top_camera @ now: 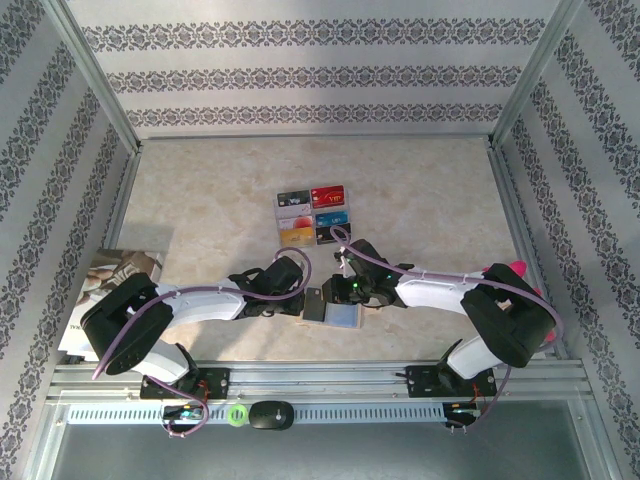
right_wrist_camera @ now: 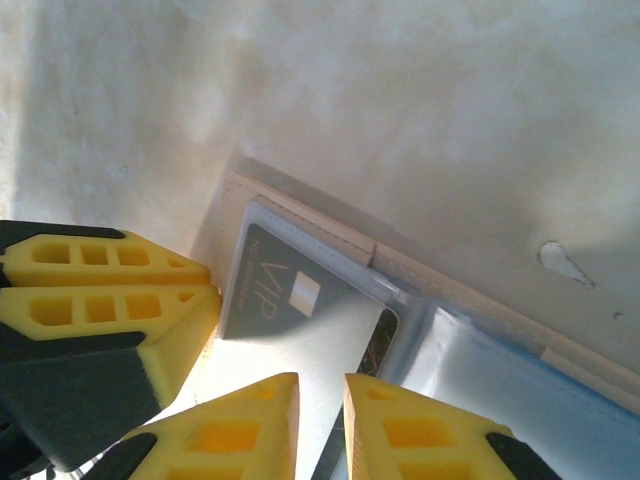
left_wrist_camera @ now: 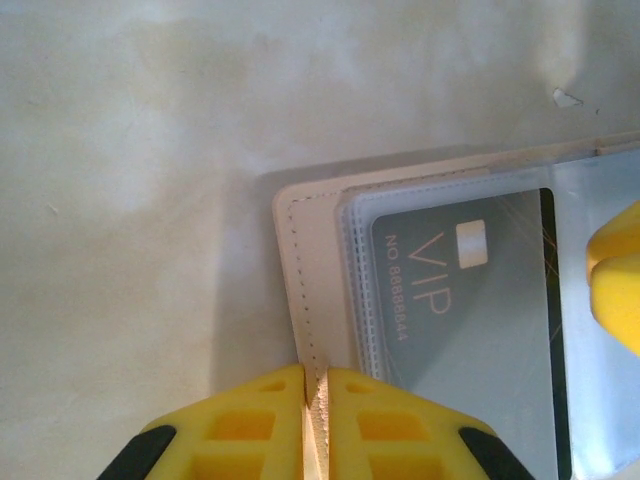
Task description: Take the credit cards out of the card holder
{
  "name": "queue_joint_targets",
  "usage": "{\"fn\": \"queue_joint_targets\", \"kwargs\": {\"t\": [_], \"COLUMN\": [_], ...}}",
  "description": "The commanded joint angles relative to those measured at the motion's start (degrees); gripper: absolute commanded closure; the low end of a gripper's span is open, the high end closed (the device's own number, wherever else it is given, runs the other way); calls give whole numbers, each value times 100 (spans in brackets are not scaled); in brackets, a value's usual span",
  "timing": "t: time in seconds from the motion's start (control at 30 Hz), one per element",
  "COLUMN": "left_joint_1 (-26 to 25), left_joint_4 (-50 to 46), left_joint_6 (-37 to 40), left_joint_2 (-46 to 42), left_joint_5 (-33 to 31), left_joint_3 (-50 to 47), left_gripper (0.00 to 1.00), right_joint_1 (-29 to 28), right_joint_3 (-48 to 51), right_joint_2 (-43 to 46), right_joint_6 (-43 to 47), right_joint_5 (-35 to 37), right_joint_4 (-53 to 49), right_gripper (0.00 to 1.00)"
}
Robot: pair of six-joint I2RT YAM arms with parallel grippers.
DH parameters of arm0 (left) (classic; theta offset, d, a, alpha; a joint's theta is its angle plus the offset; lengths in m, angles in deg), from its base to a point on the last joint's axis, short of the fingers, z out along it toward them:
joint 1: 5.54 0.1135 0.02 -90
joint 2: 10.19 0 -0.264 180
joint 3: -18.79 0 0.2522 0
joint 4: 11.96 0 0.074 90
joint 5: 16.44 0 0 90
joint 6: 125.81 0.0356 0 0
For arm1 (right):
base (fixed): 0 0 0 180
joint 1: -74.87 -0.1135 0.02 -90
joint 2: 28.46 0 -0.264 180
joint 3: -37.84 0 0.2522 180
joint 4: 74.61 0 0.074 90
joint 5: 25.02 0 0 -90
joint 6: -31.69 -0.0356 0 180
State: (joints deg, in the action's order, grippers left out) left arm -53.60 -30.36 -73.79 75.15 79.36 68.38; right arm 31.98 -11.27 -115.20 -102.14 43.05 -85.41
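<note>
At the middle of the counter's (top_camera: 440,200) near edge, just in front of the two arm bases, you have the card holder (top_camera: 340,316) lying open and flat. From overhead you get only a small pale square with a tan margin and a dark grey card at its left.

The left wrist view gives you its make. The tan cover (left_wrist_camera: 300,260) has a rounded corner and a stitched seam along the border. Over it sits a stack of clear plastic sleeves (left_wrist_camera: 600,400), glossy and faintly blue. A dark grey card (left_wrist_camera: 470,330) printed "VIP", with a small chip patch, is inside the top sleeve.

In that same view your left end effector (left_wrist_camera: 315,375) has its yellow ribbed fingers closed tight on the cover's tan edge.

The right wrist view shows you the holder (right_wrist_camera: 228,220) from the opposite side, with the card (right_wrist_camera: 290,295) running down toward the right end effector (right_wrist_camera: 320,385). Its fingers stand narrow, only a slim gap between the tips, and the card's dark edge leads into that gap. They do not pinch it yet.

The left end effector (right_wrist_camera: 195,283) appears there at the holder's corner. One yellow finger (left_wrist_camera: 620,280) of the right one shows over the sleeves in the left wrist view.

Overhead, both end effectors (top_camera: 298,298) (top_camera: 345,290) meet at the holder. Further toward the counter's far edge lies a grid of colourful cards (top_camera: 312,216). A printed booklet (top_camera: 105,275) sits at the left edge.
</note>
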Motion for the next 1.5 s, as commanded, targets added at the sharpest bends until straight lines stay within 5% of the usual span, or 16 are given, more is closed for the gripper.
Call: {"fn": "queue_joint_targets", "kwargs": {"t": [0.0,0.73,0.97,1.33,1.47], "left_joint_1": [-64,-73,-73,-66,-66], "left_joint_4": [-42,121,139,24,-78], "left_joint_6": [-79,-63,-111,-304,-262], "left_joint_2": [126,339,255,-145,-466], "left_joint_5": [105,451,447,308,218], "left_joint_3": [-75,36,-16,-259,-248], "left_gripper": [88,88,89,88,75], "right_joint_1": [-9,-25,1,88,89], "right_joint_3": [124,118,140,382,367], "right_joint_2": [-97,-499,-527,309,571], "right_joint_6": [-136,-425,-204,226,308], "right_joint_5": [38,-296,-28,840,854], "right_joint_4": [52,602,296,-639,-625], "right_gripper": [81,80,100,100,100]}}
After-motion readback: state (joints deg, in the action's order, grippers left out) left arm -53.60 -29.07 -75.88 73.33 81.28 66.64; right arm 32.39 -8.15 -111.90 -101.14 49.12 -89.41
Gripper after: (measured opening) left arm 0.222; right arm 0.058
